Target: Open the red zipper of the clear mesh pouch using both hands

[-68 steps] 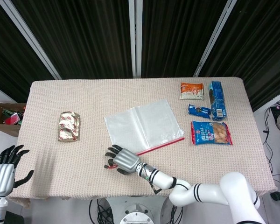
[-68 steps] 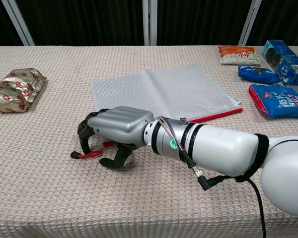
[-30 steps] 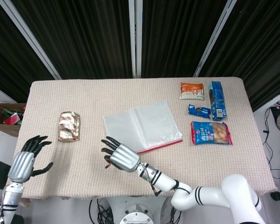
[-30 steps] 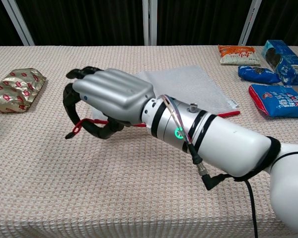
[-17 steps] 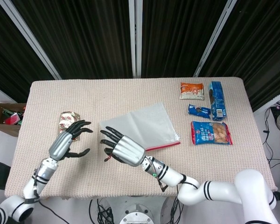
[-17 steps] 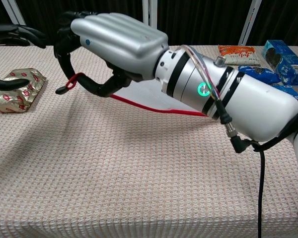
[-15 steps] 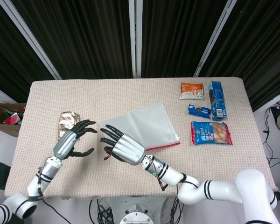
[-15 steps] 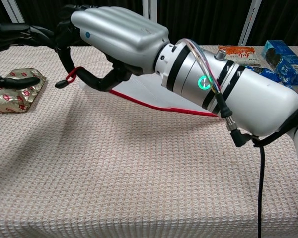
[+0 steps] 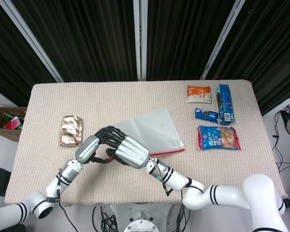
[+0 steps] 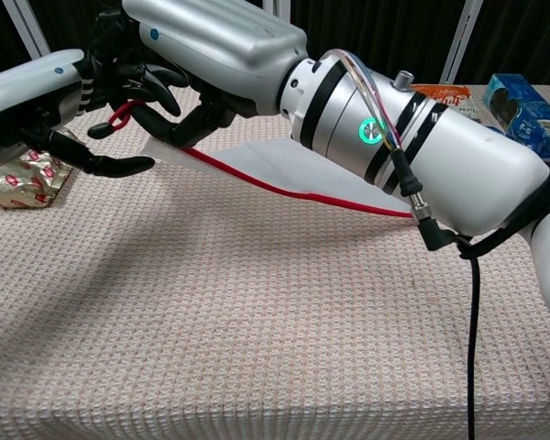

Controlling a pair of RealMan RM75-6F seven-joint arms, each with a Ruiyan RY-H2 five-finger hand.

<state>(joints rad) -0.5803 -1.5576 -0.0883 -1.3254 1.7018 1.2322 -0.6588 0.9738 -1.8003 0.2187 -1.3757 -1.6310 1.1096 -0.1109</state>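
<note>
The bench [image 9: 63,101] was the biggest thing, with a bumpy tan cloth all over it. The clear mesh pouch [image 9: 150,130] lay near the middle of the bench, but its near-left corner was lifted up off the cloth. The other end of the pouch was on the bench.

The right hand [image 10: 211,37] held that lifted corner up in the air. Its fingers were curled around the end of the pouch, so it was holding it, not spread.

The left hand [image 10: 37,105] was just to the left of the pouch corner, right up against the right hand. Its fingers were partly curled and reaching in. I could not tell if it had pinched anything.

The red zipper [image 10: 284,191] ran along the near edge of the pouch. It sloped from the lifted corner down to the right, to where the pouch met the bench.

The red pull loop [image 10: 119,115] was the smallest thing. It hung at the lifted end of the zipper, between the two hands. The right hand was nearer to it. The zipper would likely have to slide along that long red line toward the right.
</note>
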